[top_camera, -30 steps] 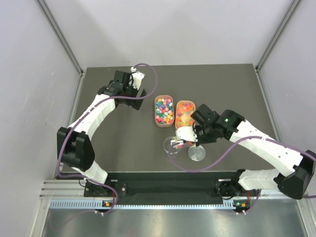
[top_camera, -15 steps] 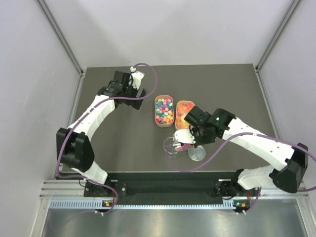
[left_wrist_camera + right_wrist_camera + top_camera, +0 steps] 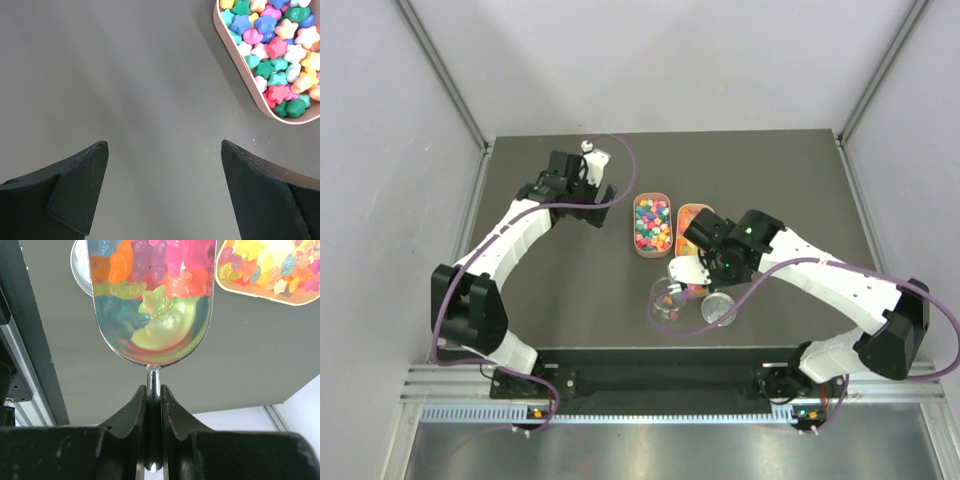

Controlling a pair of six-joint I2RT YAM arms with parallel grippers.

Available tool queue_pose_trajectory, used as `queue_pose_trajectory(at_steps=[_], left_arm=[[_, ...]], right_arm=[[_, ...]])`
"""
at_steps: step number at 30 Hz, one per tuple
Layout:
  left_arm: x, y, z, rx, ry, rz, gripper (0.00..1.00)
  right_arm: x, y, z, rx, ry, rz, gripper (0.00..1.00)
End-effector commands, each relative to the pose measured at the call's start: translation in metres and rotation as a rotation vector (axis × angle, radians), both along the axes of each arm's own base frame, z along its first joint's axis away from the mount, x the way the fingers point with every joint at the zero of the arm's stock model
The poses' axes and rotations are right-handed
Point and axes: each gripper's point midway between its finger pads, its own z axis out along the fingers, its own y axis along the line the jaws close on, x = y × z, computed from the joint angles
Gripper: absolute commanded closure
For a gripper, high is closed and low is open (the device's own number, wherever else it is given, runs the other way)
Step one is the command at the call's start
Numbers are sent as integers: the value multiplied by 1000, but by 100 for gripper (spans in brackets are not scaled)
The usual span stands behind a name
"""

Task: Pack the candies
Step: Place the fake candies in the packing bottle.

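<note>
Dark grey table, pale walls. Right gripper: clamped on scoop handle; candies heaped in bowl at its 12 o'clock. Left gripper: spread, empty; candy tray at 1 o'clock.

Two trays of candies, one scoop, one cup, one lid.

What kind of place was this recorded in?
Probably a lab robot workcell, not a shop or kitchen: a dark table boxed in by plain white panels on metal framing, with candies set out.
</note>
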Motion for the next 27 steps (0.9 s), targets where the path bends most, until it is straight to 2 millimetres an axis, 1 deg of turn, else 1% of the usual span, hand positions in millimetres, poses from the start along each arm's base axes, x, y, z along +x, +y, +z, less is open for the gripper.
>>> queue_pose_trajectory(at_steps=[1,9,16,27], left_arm=[[5,-3,29,-52,-98,2,2],[3,-3,37,-72,-117,0,1],[0,-3,34,-81,-117,0,1],[-1,-2,38,-84,-131,1,1]], right_arm=[[2,3,14,-8,-24,2,100],[5,-1,14,-64,-35,-14,100],[7,-9,17,-128,-41,-14,100],[7,-7,24,-141,-52,-14,100]])
